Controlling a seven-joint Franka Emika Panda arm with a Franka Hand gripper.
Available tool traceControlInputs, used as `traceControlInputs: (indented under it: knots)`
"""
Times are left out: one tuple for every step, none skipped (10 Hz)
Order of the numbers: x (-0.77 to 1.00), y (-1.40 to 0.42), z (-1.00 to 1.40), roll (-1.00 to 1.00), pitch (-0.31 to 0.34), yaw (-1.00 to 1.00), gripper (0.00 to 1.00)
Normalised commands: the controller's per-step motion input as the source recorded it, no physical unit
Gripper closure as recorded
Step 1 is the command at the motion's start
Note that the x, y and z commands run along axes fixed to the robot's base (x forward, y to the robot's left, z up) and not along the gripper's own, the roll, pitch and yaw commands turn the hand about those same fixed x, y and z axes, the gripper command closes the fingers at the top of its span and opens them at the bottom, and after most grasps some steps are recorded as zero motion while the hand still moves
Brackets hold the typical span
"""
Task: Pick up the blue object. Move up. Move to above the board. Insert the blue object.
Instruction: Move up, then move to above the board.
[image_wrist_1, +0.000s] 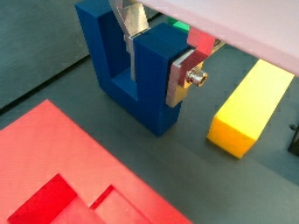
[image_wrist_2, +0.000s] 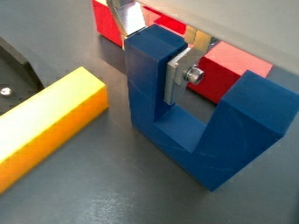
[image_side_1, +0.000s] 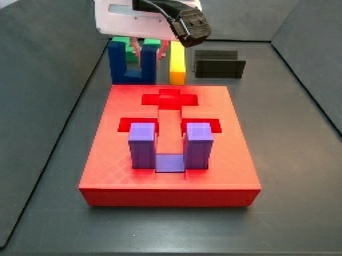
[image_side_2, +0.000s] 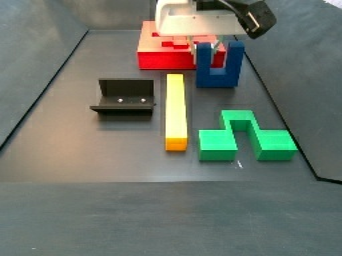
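The blue object is a dark blue U-shaped block standing upright on the dark floor, just off the end of the board. It also shows in a wrist view and in both side views. My gripper is shut on the blue object. One silver finger lies against the outside of one prong and the other finger stands in the slot. The board is a red slab with a cross-shaped recess.
A purple U-shaped block sits in the board's near end. A yellow bar lies beside the blue object. A green block lies on the floor. The black fixture stands beside the yellow bar.
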Motion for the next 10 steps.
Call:
traceControlInputs:
  knots:
    - [0.01,-0.03,0.81,0.0,0.005,-0.02,1.0]
    - [-0.02,-0.04,0.61,-0.02,0.037,-0.02,1.0]
    - [0.0,-0.01,0.31,-0.05,0.019,0.0,1.0]
    - [0.0,0.0,1.4,0.0,0.0,0.0,1.0]
    - [-0.02,0.0,1.4,0.0,0.024,0.0,1.0]
    - [-0.05,0.0,1.4,-0.03,0.019,0.0,1.0]
    - [-0.02,0.01,1.4,-0.06,0.004,-0.01,1.0]
    - [0.03,0.01,1.4,-0.07,0.041,-0.01,1.0]
    - [0.06,0.0,1.4,-0.06,0.081,-0.01,1.0]
    - [0.01,0.01,0.53,-0.06,0.084,-0.01,1.0]
